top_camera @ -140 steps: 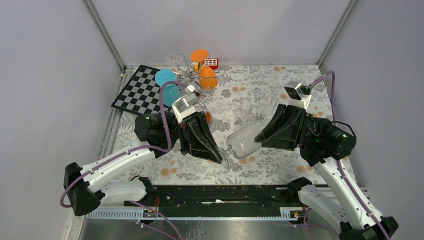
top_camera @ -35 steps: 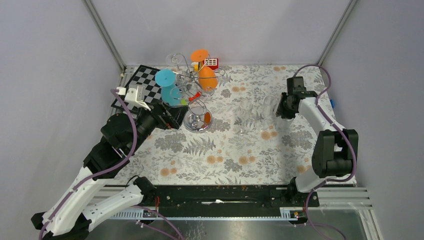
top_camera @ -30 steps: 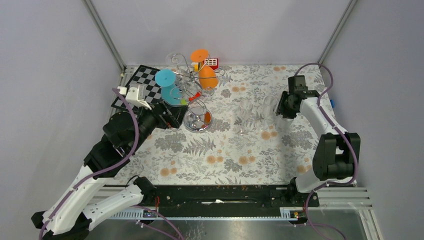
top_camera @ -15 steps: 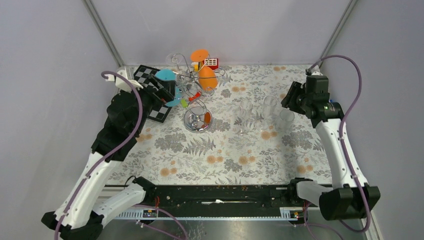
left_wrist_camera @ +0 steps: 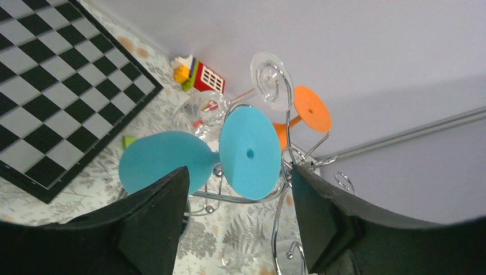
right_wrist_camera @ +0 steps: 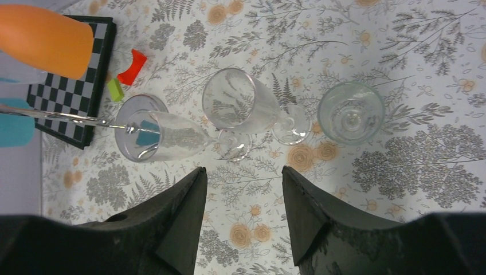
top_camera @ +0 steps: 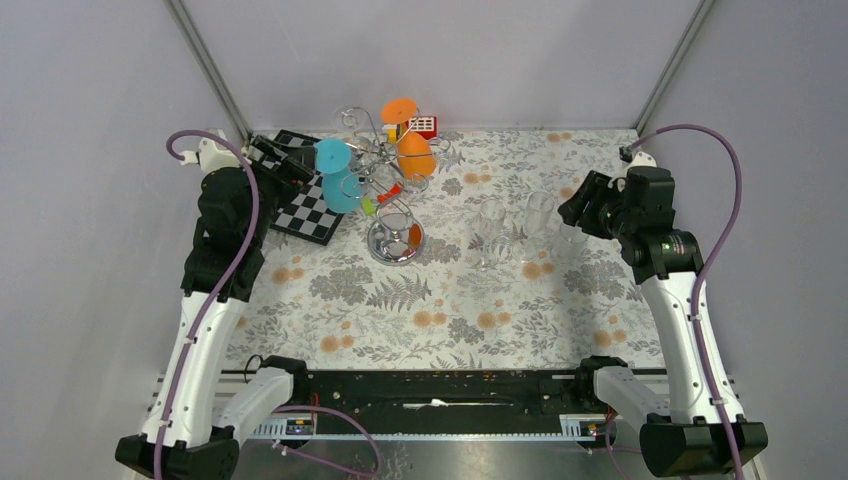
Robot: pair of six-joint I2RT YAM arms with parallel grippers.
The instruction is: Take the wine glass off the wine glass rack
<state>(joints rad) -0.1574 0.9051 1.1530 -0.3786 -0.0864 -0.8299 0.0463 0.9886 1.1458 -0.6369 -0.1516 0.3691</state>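
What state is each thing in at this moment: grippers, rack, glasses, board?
Left gripper: open, empty.
Right gripper: open, empty.
Rack: upright on table.
Blue glass: hanging on rack.
Orange glass: hanging on rack.
Clear glass: hanging on rack.
Table glasses: three, upright, empty.
Chessboard: lying flat.

The top external view looked down from above and behind the arm bases over the table (top_camera: 440,320), the wine glass rack (top_camera: 397,240) toward its far left. The left wrist view sat high beside the chessboard (left_wrist_camera: 51,103), close to the rack, facing the back wall (left_wrist_camera: 355,40). The right wrist view looked steeply down on three clear glasses (right_wrist_camera: 235,106), its left edge sharing that chessboard.
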